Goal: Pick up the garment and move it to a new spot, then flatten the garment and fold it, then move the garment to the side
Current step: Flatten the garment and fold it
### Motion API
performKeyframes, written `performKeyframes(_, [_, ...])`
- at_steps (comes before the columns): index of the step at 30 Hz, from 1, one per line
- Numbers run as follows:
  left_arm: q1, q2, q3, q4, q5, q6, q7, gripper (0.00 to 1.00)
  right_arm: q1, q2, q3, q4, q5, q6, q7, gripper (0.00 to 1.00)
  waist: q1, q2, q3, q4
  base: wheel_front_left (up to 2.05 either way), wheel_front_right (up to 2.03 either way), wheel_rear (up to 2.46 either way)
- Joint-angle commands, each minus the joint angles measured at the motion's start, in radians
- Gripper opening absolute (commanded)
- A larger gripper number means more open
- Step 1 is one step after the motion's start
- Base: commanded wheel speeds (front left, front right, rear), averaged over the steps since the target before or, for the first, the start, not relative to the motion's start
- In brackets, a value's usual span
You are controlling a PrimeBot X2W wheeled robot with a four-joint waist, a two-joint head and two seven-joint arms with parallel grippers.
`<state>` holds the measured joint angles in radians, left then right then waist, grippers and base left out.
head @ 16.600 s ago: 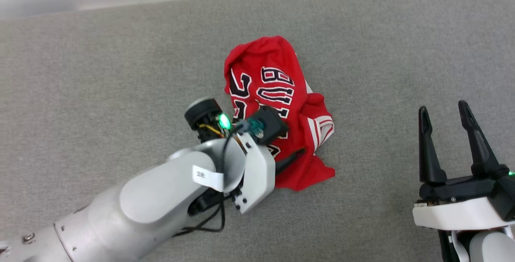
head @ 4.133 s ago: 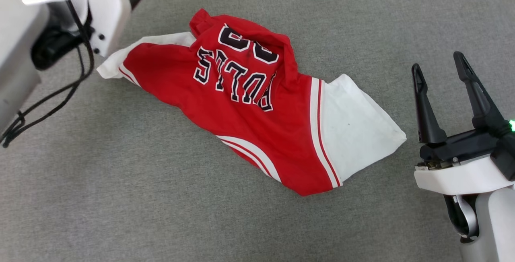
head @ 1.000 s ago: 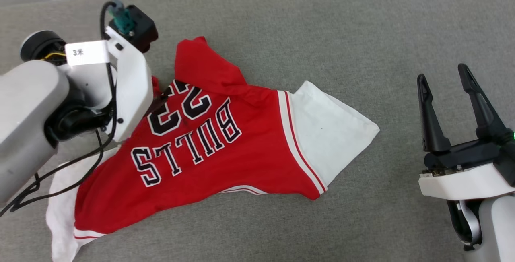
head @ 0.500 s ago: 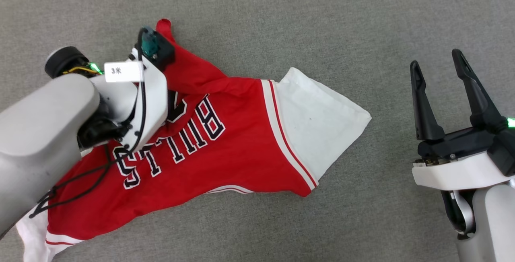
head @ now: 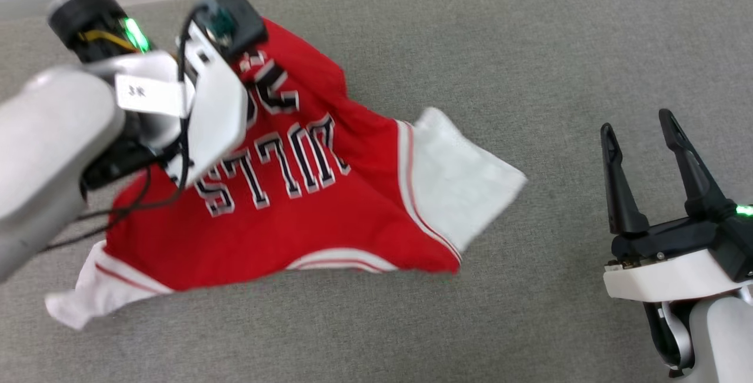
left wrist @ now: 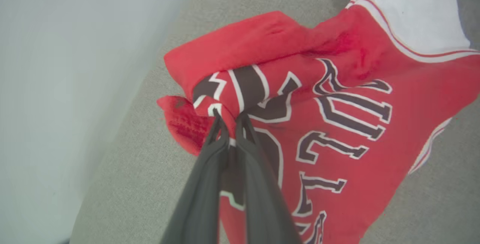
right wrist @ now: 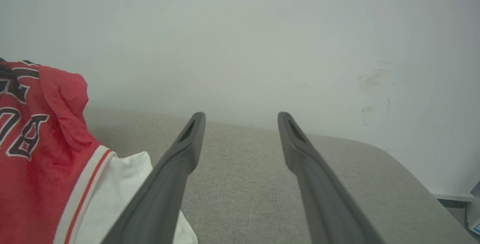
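Observation:
The garment (head: pixel 329 218), a red jersey T-shirt with white sleeves and black lettering, lies spread and wrinkled on the grey surface, lettering up. My left gripper (left wrist: pixel 228 118) is shut on a bunched fold of red cloth near the number, at the shirt's far left part. In the head view the left wrist (head: pixel 206 95) covers that spot. My right gripper (head: pixel 641 130) stands open at the right, apart from the garment, nothing between its fingers. The right wrist view shows the garment (right wrist: pixel 41 154) to the left of those fingers (right wrist: pixel 180 161).
A grey padded surface (head: pixel 529 47) carries everything. A pale wall (right wrist: pixel 240 41) rises just behind its far edge. The surface's rounded corner (right wrist: pixel 405 169) lies at the right in the right wrist view. Bare fabric lies between the white sleeve (head: pixel 465 177) and my right gripper.
My left gripper has closed on the cloth by the number and the garment's far end is pulled up. The head camera has shifted. The right gripper stays open.

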<state>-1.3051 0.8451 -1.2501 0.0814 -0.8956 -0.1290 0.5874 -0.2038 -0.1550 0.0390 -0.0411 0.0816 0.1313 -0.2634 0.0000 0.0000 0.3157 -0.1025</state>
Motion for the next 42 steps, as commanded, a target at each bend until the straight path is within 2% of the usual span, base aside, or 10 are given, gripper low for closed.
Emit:
performKeyframes(1, [-0.013, -0.004, 0.002, -0.005, 0.009, 0.001, -0.001, 0.00, 0.003, 0.006, 0.002, -0.004, 0.005, -0.001, -0.002, 1.00, 0.0000, 0.0000, 0.002, -0.002, 0.00, 0.00, 0.00])
performKeyframes(7, [-0.112, -0.037, 0.010, 0.009, 0.050, 0.001, 0.012, 0.00, -0.041, 0.011, 0.025, -0.017, 0.009, -0.001, -0.002, 1.00, 0.0000, 0.0000, 0.054, -0.047, 0.00, 0.00, 0.00])
performKeyframes(13, [-0.210, -0.130, -0.013, 0.114, 0.119, 0.001, -0.030, 0.00, -0.094, 0.031, 0.037, -0.027, 0.009, -0.001, -0.002, 1.00, 0.0000, 0.0000, 0.143, -0.108, 0.00, 0.00, 0.00])
performKeyframes(19, [-0.213, -0.211, -0.028, 0.256, 0.109, 0.001, -0.054, 0.00, -0.129, 0.055, 0.039, -0.034, 0.010, -0.001, -0.002, 1.00, 0.0000, 0.0000, 0.228, -0.152, 0.00, 0.00, 0.00])
performKeyframes(26, [-0.073, -0.232, -0.034, 0.306, 0.114, -0.001, 0.035, 0.00, -0.155, 0.072, 0.041, -0.034, 0.010, -0.001, -0.002, 1.00, 0.0000, 0.0000, 0.260, -0.173, 0.00, 0.00, 0.00])
performKeyframes(30, [-0.057, -0.226, -0.037, 0.311, 0.094, 0.000, 0.012, 0.00, -0.152, 0.072, 0.029, -0.031, -0.001, -0.001, -0.002, 1.00, 0.0000, 0.0000, 0.241, -0.161, 0.00, 0.00, 0.00])
performKeyframes(31, [-0.075, -0.223, -0.035, 0.307, 0.102, 0.000, -0.008, 0.66, -0.149, 0.070, 0.028, -0.031, -0.002, -0.001, -0.002, 1.00, 0.0000, 0.0000, 0.233, -0.155, 0.00, 0.00, 0.00])
performKeyframes(32, [-0.095, -0.221, -0.032, 0.311, 0.099, 0.000, -0.034, 1.00, -0.144, 0.069, 0.026, -0.030, -0.003, -0.001, -0.002, 1.00, 0.0000, 0.0000, 0.223, -0.149, 0.00, 0.00, 0.00])
performKeyframes(37, [-0.140, -0.204, -0.023, 0.322, 0.076, 0.001, -0.188, 1.00, -0.112, 0.065, 0.018, -0.025, -0.006, -0.001, -0.002, 1.00, 0.0000, 0.0000, 0.166, -0.106, 0.00, 0.00, 0.00])
performKeyframes(42, [-0.168, -0.114, -0.009, 0.289, 0.004, 0.001, -0.197, 1.00, -0.076, 0.057, 0.002, -0.025, -0.011, -0.001, -0.002, 1.00, 0.0000, 0.0000, 0.120, -0.055, 0.00, 0.00, 0.00])
